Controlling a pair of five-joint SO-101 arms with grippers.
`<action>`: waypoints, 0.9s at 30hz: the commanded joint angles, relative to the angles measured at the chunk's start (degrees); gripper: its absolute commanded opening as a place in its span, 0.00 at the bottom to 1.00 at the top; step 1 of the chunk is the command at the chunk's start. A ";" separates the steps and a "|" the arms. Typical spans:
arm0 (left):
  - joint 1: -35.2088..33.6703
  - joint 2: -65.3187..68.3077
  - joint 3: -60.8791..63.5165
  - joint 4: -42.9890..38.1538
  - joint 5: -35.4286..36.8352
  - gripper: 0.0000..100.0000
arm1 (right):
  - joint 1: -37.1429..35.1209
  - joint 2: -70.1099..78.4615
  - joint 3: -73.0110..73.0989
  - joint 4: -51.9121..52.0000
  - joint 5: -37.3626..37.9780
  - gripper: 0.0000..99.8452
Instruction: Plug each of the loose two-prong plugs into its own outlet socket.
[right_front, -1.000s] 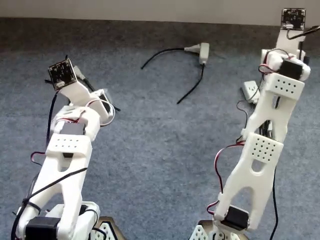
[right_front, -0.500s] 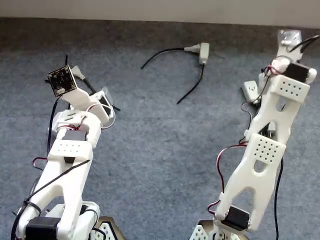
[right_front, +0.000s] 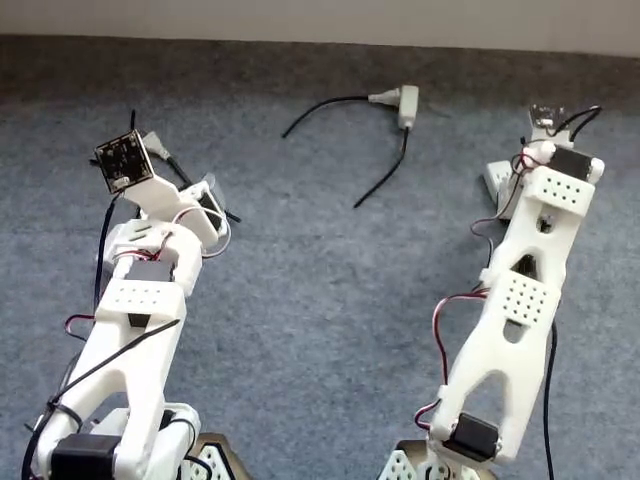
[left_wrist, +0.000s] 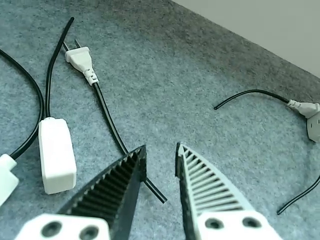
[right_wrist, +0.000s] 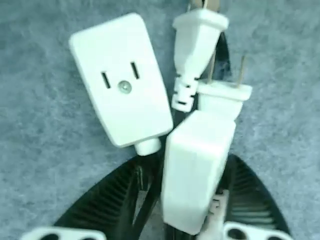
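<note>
My right gripper (right_wrist: 186, 172) is closing on a plug (right_wrist: 200, 145). It has the white body between its fingers, not yet pinched. A socket (right_wrist: 122, 82) lies face up beside it with its slots showing. A second plug (right_wrist: 197, 35) lies there too, close enough to get knocked. This cluster sits well to the right of the joined pair (right_front: 405, 103), nearer my base.

My left gripper (left_wrist: 161, 150) is open by a narrow gap and holds nothing. It hangs well to the left of the pair, over a black cable (left_wrist: 112, 127) on the mat (right_front: 300, 300). A loose plug (left_wrist: 80, 59) and a white block (left_wrist: 56, 154) lie within reach, likely its job.
</note>
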 joint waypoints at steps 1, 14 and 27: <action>0.92 -1.80 -0.40 -1.05 -0.09 0.12 | -0.92 -2.59 -7.87 1.98 0.26 0.06; 0.92 -1.80 -0.40 -1.05 -0.09 0.12 | -3.65 -24.92 -6.46 2.68 -9.05 0.03; 0.66 -1.80 -0.75 -1.14 -0.18 0.12 | -19.65 -34.77 -6.29 2.86 -34.55 0.03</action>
